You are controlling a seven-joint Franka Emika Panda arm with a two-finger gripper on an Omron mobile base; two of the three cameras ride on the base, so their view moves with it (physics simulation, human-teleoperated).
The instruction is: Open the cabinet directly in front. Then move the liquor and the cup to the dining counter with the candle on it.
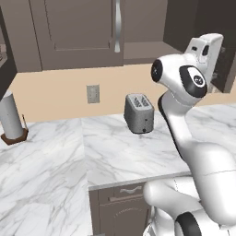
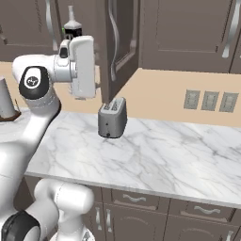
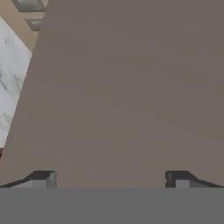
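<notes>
The jaws stand released, wide apart, fingertips (image 3: 43, 178) close before a flat brown cabinet (image 2: 123, 42) panel, touching nothing. In the right base view the door swings outward over the toaster (image 2: 112, 117), its curved silver handle (image 2: 112, 28) showing. The liquor (image 2: 72, 28) stands on the shelf behind the hand; its label is too small to read. A sliver of green, likely the cup (image 2: 62, 31), peeks beside it. Grey outlets (image 2: 210, 100) sit on the tan wall above the marble tabletop (image 2: 155, 155)
</notes>
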